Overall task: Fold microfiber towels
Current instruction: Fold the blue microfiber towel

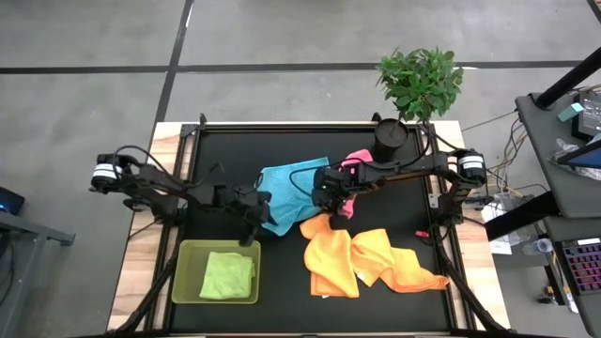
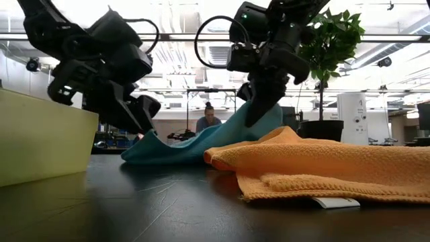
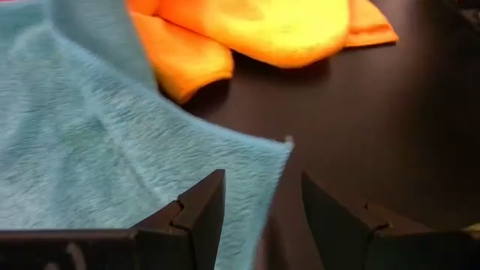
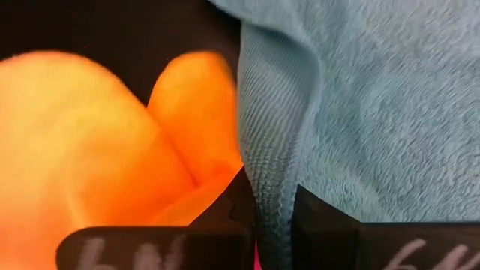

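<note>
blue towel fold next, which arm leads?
Probably right: the right gripper is shut on the light blue towel, lifting its edge. The left gripper is open at the towel's corner, holding nothing.

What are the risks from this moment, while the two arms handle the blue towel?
1. The right gripper pinches only a thin fold of the blue towel, lifted off the table, so it may slip out.
2. The left gripper stands open at the towel's corner; closing now, it might catch only the edge or miss it.
3. The orange towels lie against the blue one and may be dragged along.
</note>
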